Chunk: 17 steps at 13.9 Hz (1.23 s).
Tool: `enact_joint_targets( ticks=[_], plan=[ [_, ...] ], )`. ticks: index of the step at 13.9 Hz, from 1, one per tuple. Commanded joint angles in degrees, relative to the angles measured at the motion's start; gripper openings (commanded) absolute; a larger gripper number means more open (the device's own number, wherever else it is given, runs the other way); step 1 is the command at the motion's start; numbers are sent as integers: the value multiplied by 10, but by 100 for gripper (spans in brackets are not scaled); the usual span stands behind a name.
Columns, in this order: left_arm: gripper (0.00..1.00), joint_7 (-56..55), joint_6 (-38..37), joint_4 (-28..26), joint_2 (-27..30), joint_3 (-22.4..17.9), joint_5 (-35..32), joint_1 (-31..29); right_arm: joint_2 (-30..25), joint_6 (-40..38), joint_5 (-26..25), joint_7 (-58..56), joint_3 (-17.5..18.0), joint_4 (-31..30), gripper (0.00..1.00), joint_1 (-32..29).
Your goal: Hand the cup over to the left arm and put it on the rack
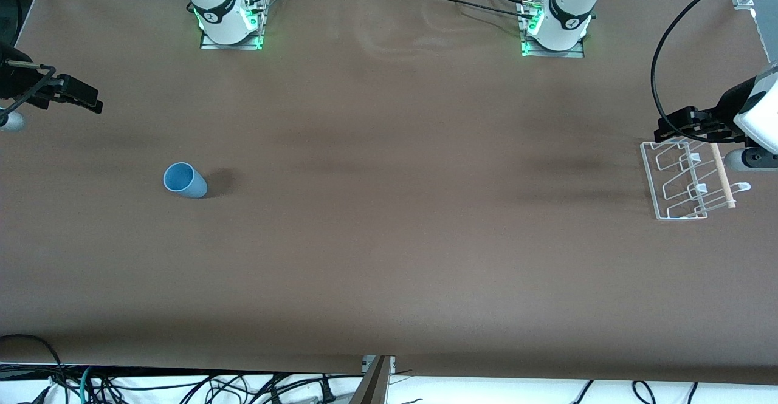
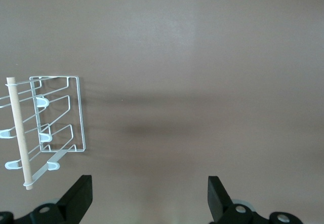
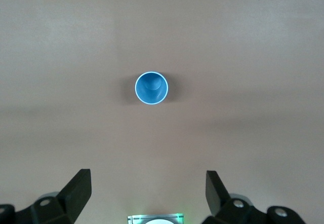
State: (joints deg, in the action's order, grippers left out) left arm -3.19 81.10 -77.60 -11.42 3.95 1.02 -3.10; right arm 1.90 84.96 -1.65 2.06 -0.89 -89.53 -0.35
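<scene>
Right wrist view alone shows inside the upright light-blue plastic cup [image 3: 151,87]. White wire rack [image 2: 55,115] cut off at frame edge. Left gripper [image 2: 149,196] and right gripper [image 3: 148,191] fingers apart, empty.

The small light-blue plastic tumbler [image 1: 185,180] stands upright, mouth up, at the front view's lower-middle left. The white wire rack with a light wooden dowel [image 1: 687,179] sits at its right edge.

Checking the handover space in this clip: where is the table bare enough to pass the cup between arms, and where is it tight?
The whole stretch between the cup and the rack is bare. It is only tight at the rack's end, where the open left gripper hangs over the rack. The open right gripper waits over its own end of the table.
</scene>
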Motion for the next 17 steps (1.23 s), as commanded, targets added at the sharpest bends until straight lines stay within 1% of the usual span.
enact_joint_targets(
  ticks=[1, 8, 12, 14, 16, 17],
  plan=[
    [100, -1, -9, 18, -7, 0, 7, -2, 3, -12, -6, -1, 5, 11, 100, -6],
    [100, -1, -9, 18, -7, 0, 7, -2, 8, -11, -13, 0, 5, 8, 100, -9],
    [100, -2, -9, 18, -8, 0, 12, -2, 60, -9, -20, -3, 5, -6, 100, -9],
    [100, -1, -9, 18, -8, 0, 13, -2, 92, 15, -20, 0, 5, -11, 100, -7],
    [100, -1, -8, 18, -9, 0, 13, -1, 120, 73, -20, -1, 5, -22, 100, -7],
    [100, -1, -8, 18, -9, 0, 13, -1, 122, 112, -27, -10, 5, -45, 100, -8]
  ],
)
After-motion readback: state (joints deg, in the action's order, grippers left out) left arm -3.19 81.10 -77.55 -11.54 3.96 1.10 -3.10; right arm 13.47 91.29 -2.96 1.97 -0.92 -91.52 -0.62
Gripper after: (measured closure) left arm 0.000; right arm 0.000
